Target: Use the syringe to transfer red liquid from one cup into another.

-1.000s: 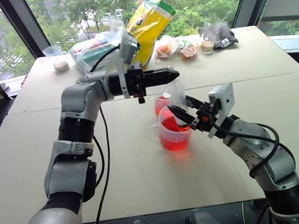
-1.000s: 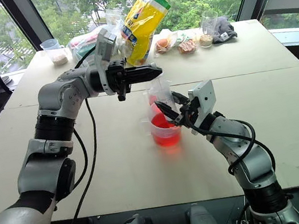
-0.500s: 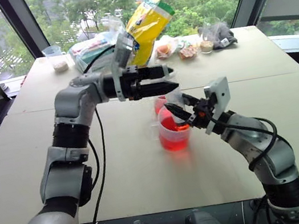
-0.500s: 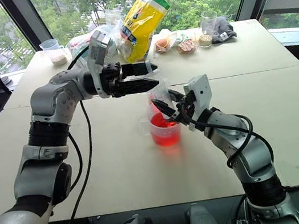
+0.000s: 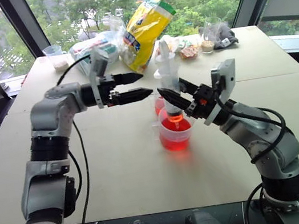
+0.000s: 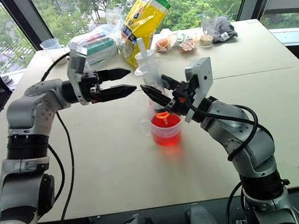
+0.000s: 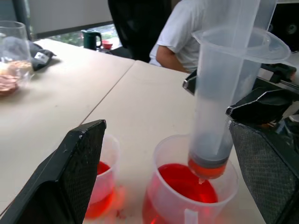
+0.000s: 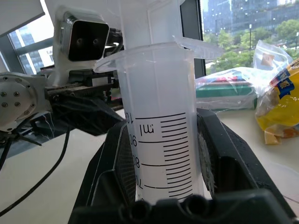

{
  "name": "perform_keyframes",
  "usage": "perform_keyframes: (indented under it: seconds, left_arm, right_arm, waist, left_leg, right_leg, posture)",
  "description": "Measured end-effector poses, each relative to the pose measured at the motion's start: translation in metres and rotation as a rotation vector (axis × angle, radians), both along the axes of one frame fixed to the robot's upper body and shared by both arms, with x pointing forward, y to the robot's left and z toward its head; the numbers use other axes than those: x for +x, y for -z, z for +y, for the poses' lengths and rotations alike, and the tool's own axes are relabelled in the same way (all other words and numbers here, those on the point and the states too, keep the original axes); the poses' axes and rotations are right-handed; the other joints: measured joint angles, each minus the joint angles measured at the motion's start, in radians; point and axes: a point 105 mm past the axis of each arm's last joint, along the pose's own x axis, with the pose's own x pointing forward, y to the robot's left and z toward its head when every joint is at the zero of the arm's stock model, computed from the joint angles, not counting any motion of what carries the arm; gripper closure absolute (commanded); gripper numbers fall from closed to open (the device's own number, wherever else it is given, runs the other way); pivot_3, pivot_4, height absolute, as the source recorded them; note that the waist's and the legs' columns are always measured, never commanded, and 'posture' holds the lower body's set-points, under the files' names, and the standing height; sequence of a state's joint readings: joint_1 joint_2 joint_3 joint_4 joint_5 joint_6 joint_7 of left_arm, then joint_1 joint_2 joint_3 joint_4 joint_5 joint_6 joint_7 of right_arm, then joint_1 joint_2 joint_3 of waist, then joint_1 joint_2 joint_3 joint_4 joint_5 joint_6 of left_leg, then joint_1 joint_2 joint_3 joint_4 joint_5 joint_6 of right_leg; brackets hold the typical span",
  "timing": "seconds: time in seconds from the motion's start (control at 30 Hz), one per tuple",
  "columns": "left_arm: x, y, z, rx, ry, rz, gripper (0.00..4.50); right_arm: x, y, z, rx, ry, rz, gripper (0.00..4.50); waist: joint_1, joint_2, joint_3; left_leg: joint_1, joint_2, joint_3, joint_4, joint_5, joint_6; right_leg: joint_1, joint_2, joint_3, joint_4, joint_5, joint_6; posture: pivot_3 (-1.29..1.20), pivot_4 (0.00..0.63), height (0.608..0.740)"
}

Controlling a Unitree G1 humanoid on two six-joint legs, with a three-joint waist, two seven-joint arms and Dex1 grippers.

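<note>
The bench [image 5: 120, 175] is bare along its near edge. Toward its middle stands the large handled cup [image 5: 174, 135], holding red liquid [image 5: 174, 126]. The small handleless cup [image 5: 160, 104] stands just behind it, close beside or touching, and also holds some red liquid.

The right end effector [image 5: 172, 101] reaches in from the right, its black fingers pressed against the barrel of the syringe [image 5: 169, 82]. The syringe stands upright over the large cup, its orange-red tip just above or at the liquid surface; contact cannot be determined. Its plunger rod rises above the barrel flange. The right wrist view shows printed graduation marks on the barrel between the two finger pads.

The left end effector [image 5: 136, 85] is level, to the left of the syringe and pointing toward it, fingers spread apart and holding nothing. It stands clear of the syringe.

At the far edge of the bench: a cup of beige grains [image 5: 57, 57] at the left, a clear bag of packets [image 5: 92, 48], a yellow snack bag [image 5: 149, 25] tilted upright, small food items [image 5: 180, 49], a glass [image 5: 207, 37], and a dark cloth item [image 5: 223, 36].

The left wrist view shows a person in a white shirt [image 7: 184, 32] seated beyond the bench.
</note>
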State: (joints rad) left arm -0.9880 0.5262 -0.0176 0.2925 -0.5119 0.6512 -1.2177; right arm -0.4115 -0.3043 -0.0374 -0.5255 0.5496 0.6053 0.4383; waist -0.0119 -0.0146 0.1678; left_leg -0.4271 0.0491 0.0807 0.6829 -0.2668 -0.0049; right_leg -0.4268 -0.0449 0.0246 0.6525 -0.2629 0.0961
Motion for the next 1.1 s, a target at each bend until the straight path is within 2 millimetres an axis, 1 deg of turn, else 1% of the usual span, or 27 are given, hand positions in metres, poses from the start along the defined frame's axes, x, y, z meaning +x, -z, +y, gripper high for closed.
perform_keyframes:
  seconds: [0.07,0.13,0.23,0.33,0.37,0.47,0.5,0.57,0.63,0.67,0.7,0.77,0.83,1.0,1.1]
  left_arm:
    - [0.001,0.000,0.004,0.002,-0.023,-0.004,0.20]
    - [0.003,0.002,0.007,-0.001,-0.046,0.003,0.20]
    - [0.006,0.001,0.011,-0.014,-0.076,-0.002,0.20]
    - [0.009,-0.002,0.016,-0.025,-0.109,-0.011,0.20]
    - [0.009,-0.002,0.016,-0.026,-0.110,-0.012,0.20]
    - [0.009,0.000,0.018,-0.025,-0.128,-0.011,0.20]
    - [0.009,0.001,0.018,-0.024,-0.132,-0.010,0.20]
    - [0.009,0.002,0.022,-0.023,-0.149,-0.013,0.20]
    - [0.006,0.001,0.021,-0.020,-0.153,-0.024,0.20]
    - [0.005,0.000,0.021,-0.022,-0.152,-0.029,0.20]
    - [0.005,-0.001,0.023,-0.028,-0.159,-0.035,0.20]
    - [0.006,-0.003,0.024,-0.032,-0.175,-0.040,0.20]
    - [0.010,-0.007,0.021,-0.047,-0.189,-0.045,0.20]
    - [0.016,-0.040,0.003,-0.092,-0.171,-0.138,0.20]
    - [0.022,-0.049,-0.006,-0.113,-0.158,-0.156,0.20]
  right_arm:
    - [0.001,-0.009,0.000,0.013,-0.009,-0.018,3.09]
    - [0.004,-0.027,-0.003,0.015,-0.015,-0.063,3.09]
    - [0.013,-0.047,-0.011,0.011,-0.018,-0.101,3.09]
    - [0.032,-0.065,-0.018,0.016,-0.015,-0.128,3.09]
    - [0.039,-0.068,-0.019,0.018,-0.010,-0.128,3.09]
    - [0.070,-0.080,-0.025,0.041,0.038,-0.154,3.09]
    - [0.076,-0.080,-0.026,0.052,0.051,-0.158,3.09]
    - [0.093,-0.076,-0.024,0.088,0.062,-0.154,3.09]
    - [0.111,-0.056,-0.022,0.100,0.091,-0.114,3.09]
    - [0.116,-0.047,-0.022,0.098,0.099,-0.091,3.09]
    - [0.122,-0.033,-0.019,0.092,0.102,-0.060,3.09]
    - [0.126,-0.016,-0.014,0.077,0.097,-0.027,3.09]
    - [0.126,-0.008,-0.012,0.076,0.093,-0.020,3.09]
    - [0.124,-0.001,-0.007,0.060,0.081,-0.026,3.09]
    - [0.123,0.001,-0.008,0.051,0.087,-0.028,3.09]
  waist:
    - [-0.001,0.000,0.000]
    - [-0.001,0.000,0.000]
    - [-0.002,0.000,0.000]
    - [-0.003,0.000,0.000]
    - [-0.005,0.000,0.000]
    - [-0.006,0.000,0.000]
    - [-0.006,0.000,0.000]
    - [-0.007,0.000,0.000]
    - [-0.008,0.000,0.000]
    - [-0.007,0.000,0.000]
    - [-0.006,0.000,0.000]
    - [-0.005,0.001,0.000]
    - [-0.001,0.001,0.000]
    - [-0.004,0.001,0.000]
    - [-0.005,0.001,0.000]
  left_leg:
    - [0.000,0.000,0.000,0.000,0.000,0.000]
    - [0.000,0.000,0.000,0.000,0.000,0.000]
    - [0.000,0.000,0.000,0.000,0.000,0.000]
    - [0.000,0.000,0.001,0.000,0.000,0.000]
    - [0.000,0.000,0.001,0.000,0.000,0.000]
    - [0.000,0.000,0.003,0.000,0.000,0.000]
    - [0.000,0.000,0.003,-0.001,0.000,0.000]
    - [0.000,0.000,0.003,-0.001,0.000,0.000]
    - [0.000,0.001,0.004,-0.001,0.000,0.000]
    - [0.000,0.001,0.004,-0.001,0.000,0.000]
    - [0.000,0.001,0.004,-0.001,0.000,0.000]
    - [-0.001,0.001,0.004,-0.001,0.000,0.000]
    - [-0.001,0.001,0.004,-0.001,0.000,0.000]
    - [-0.001,0.000,0.005,0.000,0.000,0.000]
    - [-0.001,0.000,0.005,-0.001,0.001,-0.001]
  right_leg:
    - [0.000,0.000,0.000,0.000,0.000,0.000]
    - [0.000,0.000,0.000,0.000,0.000,0.000]
    - [0.000,0.000,0.000,0.001,0.000,0.000]
    - [-0.001,0.000,0.000,0.001,0.000,0.000]
    - [-0.001,0.000,0.000,0.001,0.000,0.000]
    - [-0.001,0.000,0.000,0.001,0.000,0.000]
    - [-0.001,0.000,0.000,0.001,0.000,0.000]
    - [-0.001,0.000,0.000,0.001,0.000,0.000]
    - [-0.001,0.000,0.000,0.000,0.000,0.000]
    - [-0.001,0.000,0.000,0.000,0.000,0.000]
    - [-0.001,0.000,0.000,0.000,0.000,0.000]
    - [-0.001,0.000,0.000,0.000,0.000,0.000]
    - [-0.001,-0.001,0.000,0.000,0.000,0.000]
    - [-0.001,-0.001,0.000,0.000,0.000,0.000]
    - [-0.001,0.000,0.000,0.000,0.000,0.000]
  posture:
    - [0.00,0.150,0.740]
    - [0.00,0.150,0.740]
    - [0.00,0.150,0.740]
    - [0.00,0.150,0.740]
    - [0.00,0.150,0.740]
    - [0.00,0.150,0.740]
    - [0.00,0.150,0.740]
    - [0.00,0.150,0.740]
    - [0.00,0.150,0.740]
    - [0.00,0.150,0.740]
    - [0.00,0.150,0.740]
    - [0.00,0.150,0.740]
    - [0.00,0.150,0.740]
    - [0.00,0.150,0.740]
    - [0.00,0.150,0.740]
